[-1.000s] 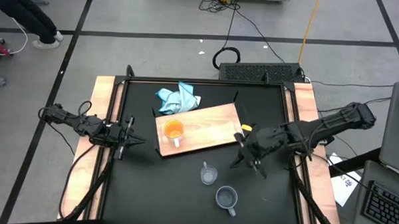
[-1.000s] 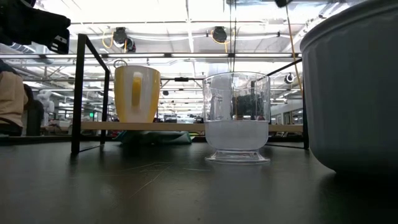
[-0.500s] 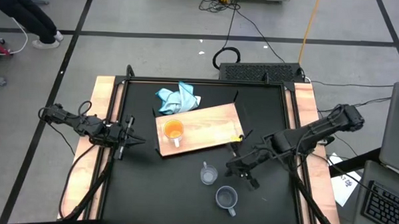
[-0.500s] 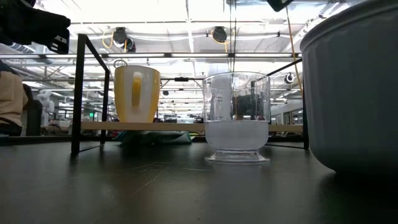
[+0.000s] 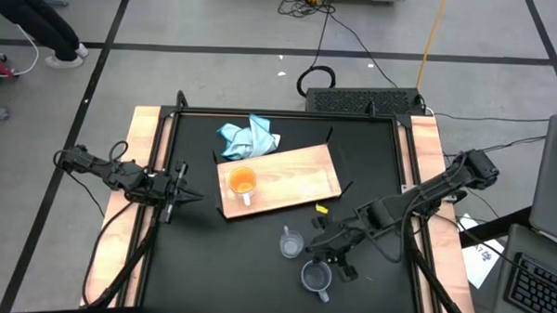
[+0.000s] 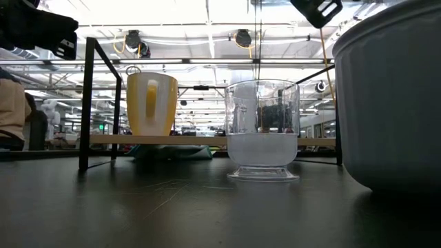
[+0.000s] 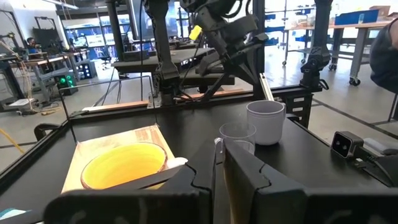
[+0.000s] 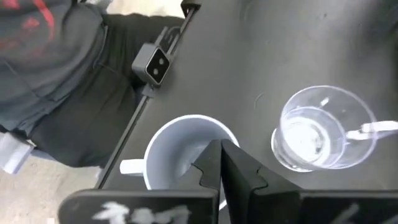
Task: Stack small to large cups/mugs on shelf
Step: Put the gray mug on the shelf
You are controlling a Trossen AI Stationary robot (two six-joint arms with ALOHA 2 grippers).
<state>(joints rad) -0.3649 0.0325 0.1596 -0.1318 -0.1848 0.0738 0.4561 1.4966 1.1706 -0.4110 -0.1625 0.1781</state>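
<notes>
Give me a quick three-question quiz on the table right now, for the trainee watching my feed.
1. True or false: the orange mug stands on the shelf.
2. Which vessel is the right tool closest to? A) the orange mug B) the grey-blue mug C) neither
3. Fill in: the clear glass cup stands on the black ____, off the shelf.

Key: 1 true. 2 B: the right wrist view looks straight down into it. 3 table.
</notes>
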